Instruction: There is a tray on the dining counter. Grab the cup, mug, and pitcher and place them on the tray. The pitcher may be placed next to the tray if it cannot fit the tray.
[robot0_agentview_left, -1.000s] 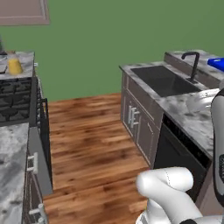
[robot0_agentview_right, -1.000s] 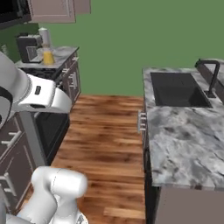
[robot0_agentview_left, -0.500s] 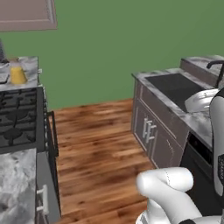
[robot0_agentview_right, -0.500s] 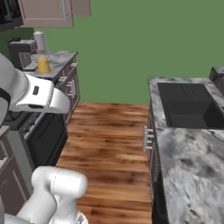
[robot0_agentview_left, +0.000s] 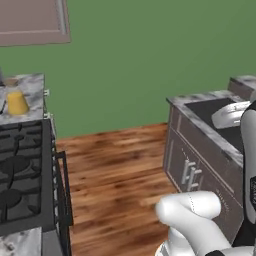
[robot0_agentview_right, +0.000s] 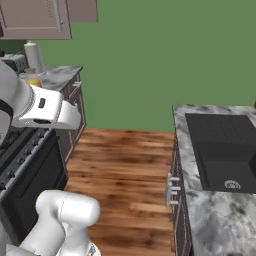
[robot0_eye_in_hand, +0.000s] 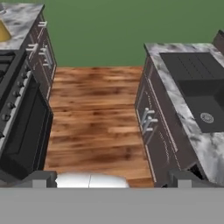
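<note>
- A dark sink basin (robot0_agentview_right: 222, 150) is set into the marbled counter (robot0_agentview_right: 210, 220) at right.
- A stove (robot0_agentview_right: 20, 165) stands at left, beyond the white arm (robot0_agentview_right: 40, 105).
- A grey upright cylinder (robot0_agentview_right: 33, 57) stands on the far worktop (robot0_agentview_right: 57, 77).
- Wood floor (robot0_agentview_right: 125, 170) runs between the 2 sides.

Evenly lit, computer-rendered kitchen with flat, soft light and no visible lamp or window. The green wall (robot0_agentview_left: 150, 65) fills the upper part of each base view in a uniform tone, without glare. Shadows are faint; the dark stove (robot0_agentview_left: 22, 185) at lower left of the left base view reads as the dimmest area. The wood floor (robot0_eye_in_hand: 96, 118) shows a mild sheen. All views look slightly soft and low in detail, with no edge distortion.
</note>
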